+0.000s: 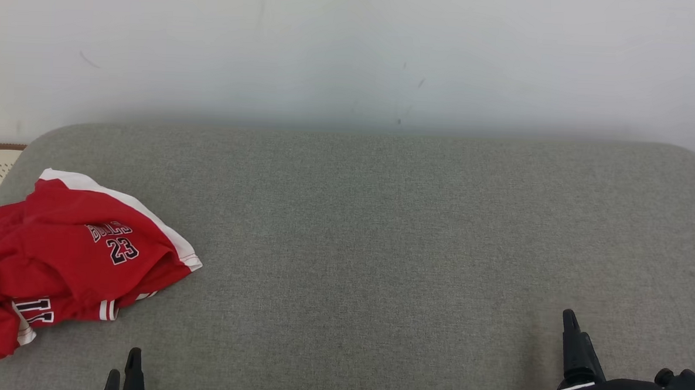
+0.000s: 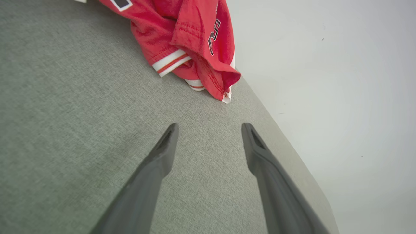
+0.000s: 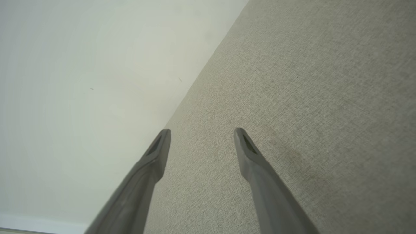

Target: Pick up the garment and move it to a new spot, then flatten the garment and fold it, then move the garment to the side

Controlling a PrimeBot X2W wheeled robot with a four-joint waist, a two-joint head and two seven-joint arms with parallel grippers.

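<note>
**Status.** The garment (image 1: 69, 253), a red jersey with white trim, lies crumpled at the near left of the grey padded surface (image 1: 381, 231), close to its left edge. I judge the pick-up not yet begun.

**Grippers.** My left gripper (image 2: 210, 126) is poised on the near side of the heap, close but not touching. Its jaws are wide with nothing between them. My right gripper (image 3: 202, 133) is at the near right, well apart from the cloth, its jaws likewise wide and empty.

**Risks.**
- The heap is layered. A shallow pinch may catch one fold only, leaving the rest to trail and drag.
- Too deep a descent could drive the fingertips into the padding.
- A sideways nudge could push the cloth off the left edge.
- The right arm faces a long reach across.
</note>
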